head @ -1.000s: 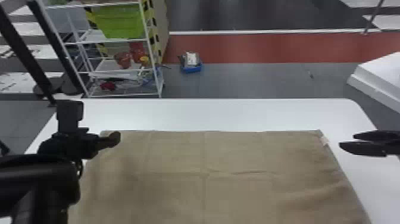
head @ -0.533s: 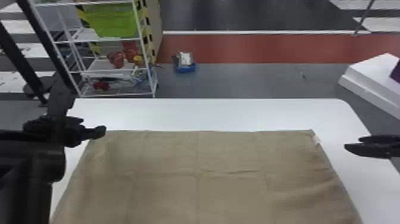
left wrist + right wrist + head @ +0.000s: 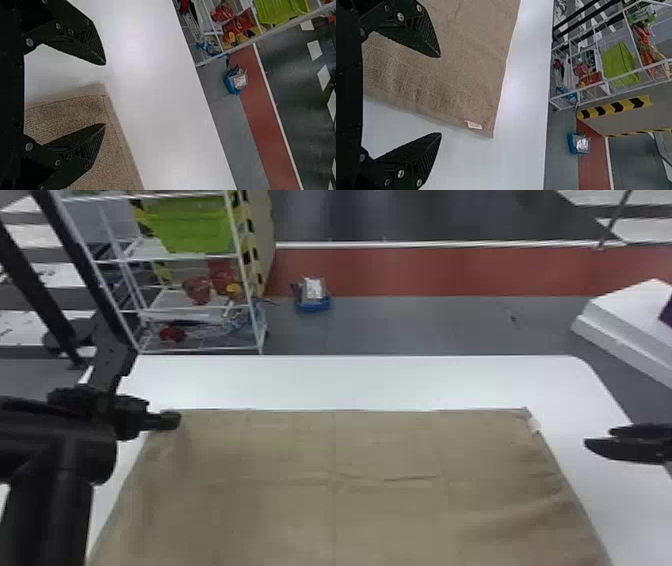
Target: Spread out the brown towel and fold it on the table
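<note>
Past the far edge of the white tabletop [image 3: 350, 380], a wire shelf rack [image 3: 200, 350] stood at the left with a green basket [image 3: 195, 225] on it, and a red strip [image 3: 450, 272] crossed the grey floor [image 3: 425, 325] to the right. Working across from the left, I had the left end effector [image 3: 105, 94] hanging released at the towel's far left corner, one finger over the cloth and the other over bare tabletop, nothing gripped. Next came the brown towel [image 3: 375, 500], laid out wide on the tabletop with its far edge nearly straight, a short crease near the middle and soft ripples down its right side. A small pale label [image 3: 535, 424] marked its far right corner. Just off that side, I had the right end effector [image 3: 441, 95] released too, fingers well apart and empty.

I judged the spreading as good as done and the first fold about to begin. What it called for was lowering both end effectors, pinching the two far corners and bringing them toward the robot together. The right one needed to come inward first, or I risked closing it on air.
</note>
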`<control>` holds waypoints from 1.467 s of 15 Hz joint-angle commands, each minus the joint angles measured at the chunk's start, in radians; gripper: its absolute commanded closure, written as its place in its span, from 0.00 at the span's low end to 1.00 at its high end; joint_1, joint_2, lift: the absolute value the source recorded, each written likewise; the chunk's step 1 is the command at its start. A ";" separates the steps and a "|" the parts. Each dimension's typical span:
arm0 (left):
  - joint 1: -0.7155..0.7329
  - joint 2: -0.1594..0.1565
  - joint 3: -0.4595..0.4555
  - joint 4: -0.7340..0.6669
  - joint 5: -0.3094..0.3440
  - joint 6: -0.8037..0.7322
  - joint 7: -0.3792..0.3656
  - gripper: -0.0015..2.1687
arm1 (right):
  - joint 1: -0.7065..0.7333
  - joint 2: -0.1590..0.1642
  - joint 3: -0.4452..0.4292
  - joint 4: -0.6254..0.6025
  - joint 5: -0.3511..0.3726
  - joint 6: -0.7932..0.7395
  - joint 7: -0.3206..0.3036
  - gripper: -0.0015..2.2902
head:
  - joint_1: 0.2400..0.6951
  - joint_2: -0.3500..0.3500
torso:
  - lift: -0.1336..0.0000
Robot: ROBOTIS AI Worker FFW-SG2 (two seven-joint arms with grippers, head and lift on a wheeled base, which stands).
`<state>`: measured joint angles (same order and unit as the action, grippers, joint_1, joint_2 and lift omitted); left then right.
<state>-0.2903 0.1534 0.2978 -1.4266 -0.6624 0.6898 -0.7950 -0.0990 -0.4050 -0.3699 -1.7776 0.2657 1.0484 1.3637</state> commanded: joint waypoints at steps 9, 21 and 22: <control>-0.047 -0.005 -0.025 0.072 -0.013 0.034 0.005 0.28 | 0.008 -0.020 -0.011 0.046 -0.010 -0.055 0.003 0.09 | 1.00 0.53 | 0.07; -0.003 -0.014 -0.025 0.046 -0.016 0.043 0.000 0.37 | -0.084 -0.018 0.032 0.147 0.001 -0.034 -0.043 0.09 | 1.00 0.51 | 0.07; 0.002 -0.014 -0.023 0.035 -0.016 0.043 0.002 0.37 | -0.123 -0.018 0.052 0.193 0.006 -0.034 -0.063 0.09 | 1.00 0.51 | 0.07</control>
<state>-0.2951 0.1401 0.2736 -1.3808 -0.6780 0.7330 -0.7938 -0.1697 -0.4247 -0.3447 -1.6419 0.2619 1.0126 1.3137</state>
